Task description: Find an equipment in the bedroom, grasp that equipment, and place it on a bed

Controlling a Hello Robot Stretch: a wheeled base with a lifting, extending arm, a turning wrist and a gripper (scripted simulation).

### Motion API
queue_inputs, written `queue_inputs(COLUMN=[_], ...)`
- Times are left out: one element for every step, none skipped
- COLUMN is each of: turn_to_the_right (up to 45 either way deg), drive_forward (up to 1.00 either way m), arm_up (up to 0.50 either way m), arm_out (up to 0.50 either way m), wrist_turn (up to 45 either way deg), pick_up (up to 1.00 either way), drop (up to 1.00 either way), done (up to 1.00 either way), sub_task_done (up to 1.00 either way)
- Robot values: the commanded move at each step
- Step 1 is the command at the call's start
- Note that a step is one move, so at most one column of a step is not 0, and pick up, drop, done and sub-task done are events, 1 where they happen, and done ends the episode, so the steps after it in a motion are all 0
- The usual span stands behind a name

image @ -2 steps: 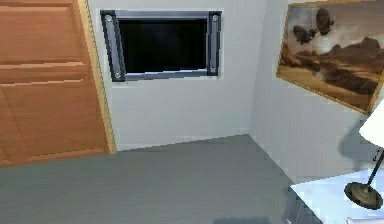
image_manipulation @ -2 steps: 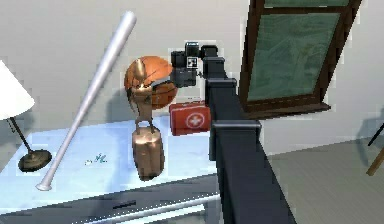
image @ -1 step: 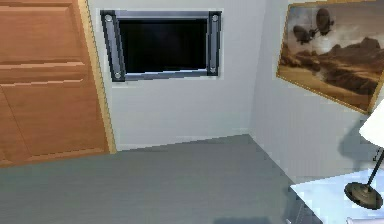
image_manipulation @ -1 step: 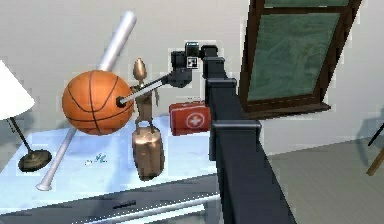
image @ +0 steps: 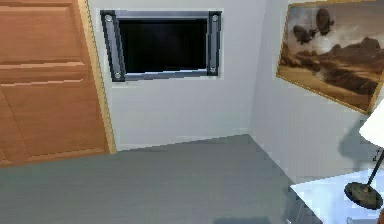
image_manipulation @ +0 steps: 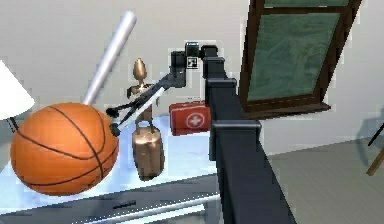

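Two candidate pieces of equipment on the pale counter [image_manipulation: 185, 157]: an orange basketball [image_manipulation: 62, 148] at the arm side view's left end, and a grey baseball bat [image_manipulation: 111, 55] leaning behind it, long axis rising up and rightward against the wall. Tool [image_manipulation: 124, 112]: fingers slant down-left from the arm [image_manipulation: 238, 140], tips at the ball's upper right edge with the bat's shaft just beyond; contact, and whether anything is held, cannot be told. Hemming items: brown ornament [image_manipulation: 148, 152] and red first-aid box [image_manipulation: 190, 117] just right of the ball, lamp shade [image_manipulation: 8, 95] at left; open room lies above.
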Motion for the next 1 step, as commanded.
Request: queue_inputs(turn_to_the_right=[0.0], drive_forward=[0.00], arm_up=[0.00], arm_out=[0.00], wrist_turn=[-18.0], pick_up=[0.00], drop=[0.00], done=[0.00], sub_task_done=[0.00])
